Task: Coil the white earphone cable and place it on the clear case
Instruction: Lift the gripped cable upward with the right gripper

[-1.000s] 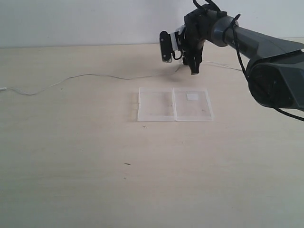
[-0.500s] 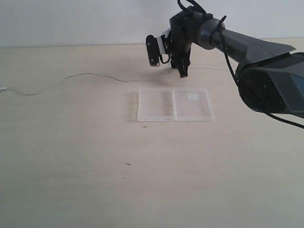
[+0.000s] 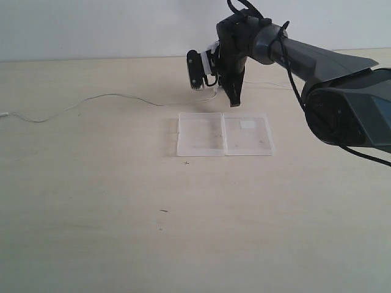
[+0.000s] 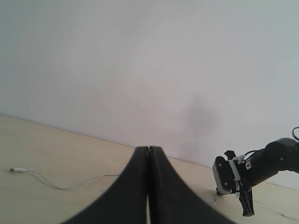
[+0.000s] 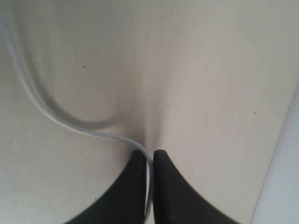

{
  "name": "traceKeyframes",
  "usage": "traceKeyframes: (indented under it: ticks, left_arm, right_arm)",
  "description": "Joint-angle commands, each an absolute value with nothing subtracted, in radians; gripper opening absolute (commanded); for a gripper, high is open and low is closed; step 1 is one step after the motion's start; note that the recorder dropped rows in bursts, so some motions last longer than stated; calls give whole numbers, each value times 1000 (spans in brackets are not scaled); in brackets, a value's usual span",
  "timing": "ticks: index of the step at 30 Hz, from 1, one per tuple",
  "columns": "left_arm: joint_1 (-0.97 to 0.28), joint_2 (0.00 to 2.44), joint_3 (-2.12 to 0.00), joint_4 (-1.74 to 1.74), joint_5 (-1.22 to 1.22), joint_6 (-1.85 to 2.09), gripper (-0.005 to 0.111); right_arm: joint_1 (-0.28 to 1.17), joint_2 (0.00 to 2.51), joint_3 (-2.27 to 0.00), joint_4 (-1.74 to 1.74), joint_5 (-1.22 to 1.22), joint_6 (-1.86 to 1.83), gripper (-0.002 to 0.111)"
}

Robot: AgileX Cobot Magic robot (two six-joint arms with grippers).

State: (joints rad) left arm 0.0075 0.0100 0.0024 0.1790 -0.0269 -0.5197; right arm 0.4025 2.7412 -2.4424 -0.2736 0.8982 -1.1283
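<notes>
The white earphone cable (image 3: 116, 96) runs thin across the far part of the table, its small plug (image 3: 3, 114) at the far left. My right gripper (image 3: 233, 99) is shut on the cable just behind the clear case (image 3: 223, 133), which lies flat with a white label (image 3: 247, 124) on its right half. In the right wrist view the cable (image 5: 56, 119) curves over the table and passes between the closed fingers (image 5: 133, 182). My left gripper (image 4: 148, 150) is shut on nothing and is out of the exterior view. The earbuds are not visible.
The pale wooden table (image 3: 183, 232) ends at a white wall (image 3: 91, 24) behind. The right arm (image 3: 317, 58) reaches in from the right. A strand of cable (image 3: 278, 84) trails to the right behind the arm.
My right gripper has moved left along the table's back and slightly down, and has closed on the cable. The case and the plug end have stayed put.
</notes>
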Motion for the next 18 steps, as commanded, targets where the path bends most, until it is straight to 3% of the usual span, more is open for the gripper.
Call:
traceKeyframes:
  ticks: [1, 9, 18]
  left_arm:
    - [10, 6, 0, 179, -33, -525, 0]
    - [10, 6, 0, 179, -33, -525, 0]
    - [10, 6, 0, 179, -33, -525, 0]
  right_arm:
    - [407, 2759, -2427, -245, 944, -1060, 0]
    - [407, 2654, -2427, -205, 994, -876, 0]
    - [405, 2476, -2427, 67, 1031, -750, 0]
